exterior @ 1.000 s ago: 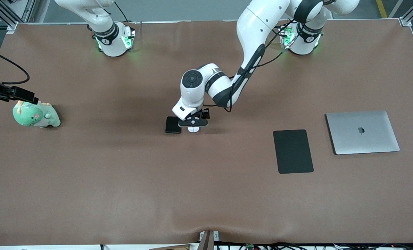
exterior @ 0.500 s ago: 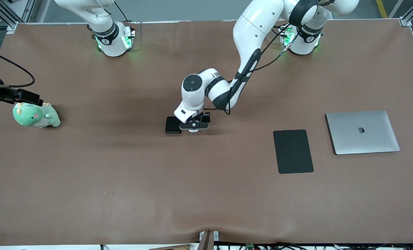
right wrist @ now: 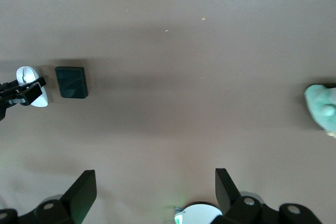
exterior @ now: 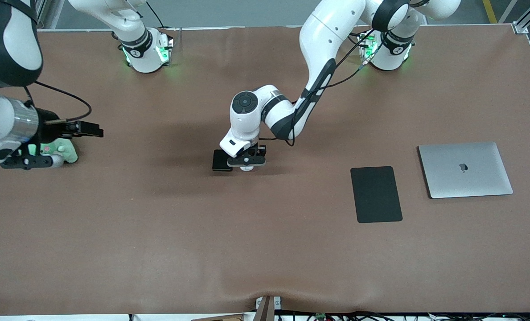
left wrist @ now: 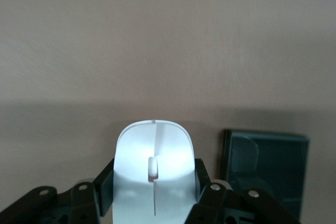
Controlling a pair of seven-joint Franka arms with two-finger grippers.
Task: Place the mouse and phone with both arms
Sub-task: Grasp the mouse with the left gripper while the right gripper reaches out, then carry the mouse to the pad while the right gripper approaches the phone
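The white mouse (left wrist: 153, 177) rests on the brown table mid-way along it, and only a sliver of the mouse (exterior: 247, 168) shows in the front view. My left gripper (exterior: 246, 162) is down over it, shut on its two sides, with the fingers (left wrist: 105, 182) pressed against the shell. The black phone (exterior: 220, 160) lies flat right beside the mouse, toward the right arm's end; the phone (left wrist: 265, 171) is untouched. My right gripper (exterior: 26, 162) hangs high over the right arm's end of the table, open and holding nothing (right wrist: 152, 182).
A green plush toy (exterior: 64, 151) lies under the right gripper. A black mouse pad (exterior: 376, 194) and a closed silver laptop (exterior: 465, 169) lie toward the left arm's end.
The left gripper's jaws came together onto the mouse. The right arm swung in from the table's end, over the plush toy.
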